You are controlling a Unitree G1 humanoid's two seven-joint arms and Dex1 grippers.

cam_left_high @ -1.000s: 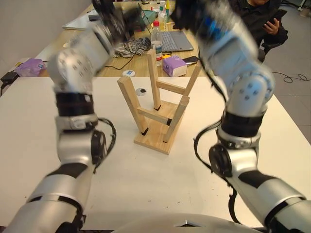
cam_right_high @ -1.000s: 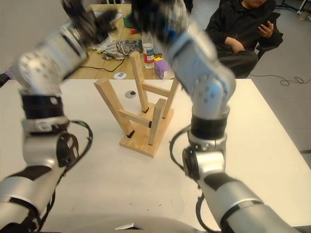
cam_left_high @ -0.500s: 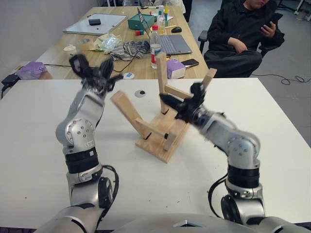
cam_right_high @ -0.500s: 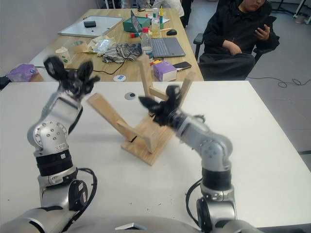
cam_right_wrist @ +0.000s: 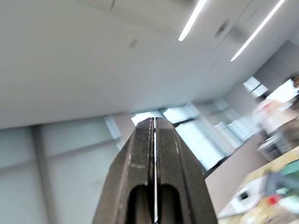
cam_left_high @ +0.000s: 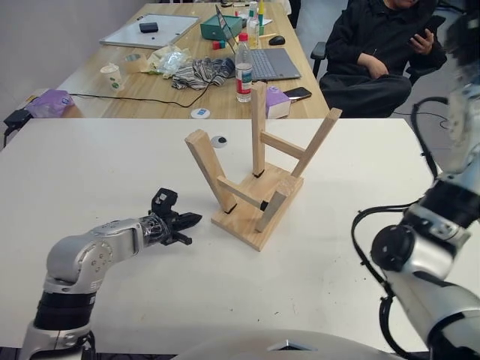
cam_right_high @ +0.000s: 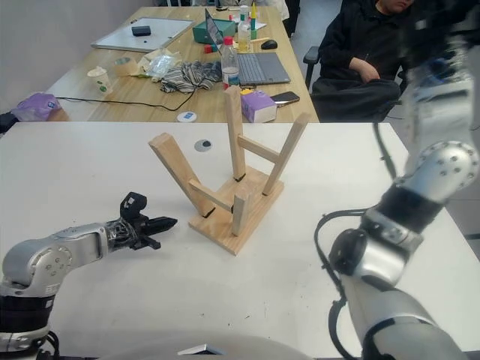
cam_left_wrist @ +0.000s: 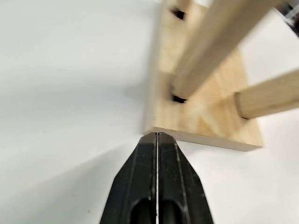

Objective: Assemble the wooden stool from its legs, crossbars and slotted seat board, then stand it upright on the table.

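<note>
The wooden stool [cam_left_high: 253, 186] lies upside down on the white table [cam_left_high: 112, 165], its slotted seat board [cam_left_high: 247, 225] flat on the surface. Several legs stick up from the board and lean outward, joined by crossbars [cam_left_high: 283, 144]. My left gripper [cam_left_high: 190, 220] lies low on the table just left of the seat board's near corner, shut and empty, pointing at the board. The left wrist view has its shut fingertips [cam_left_wrist: 152, 138] a short way from the board's edge [cam_left_wrist: 210, 137]. My right gripper [cam_right_wrist: 154, 121] is shut, empty, and points up at the ceiling, with the arm [cam_left_high: 450, 187] raised at the right.
A small round disc [cam_left_high: 218, 141] lies on the white table behind the stool. A wooden table [cam_left_high: 97, 79] beyond carries a laptop [cam_left_high: 262, 60], a water bottle [cam_left_high: 243, 66], a purple box [cam_left_high: 276, 101] and cloth. Bare white tabletop spreads left and in front.
The stool, tipped half a second ago with my right gripper at it, now rests flat on its seat. My left arm dropped to the table; my right arm swung away to the right.
</note>
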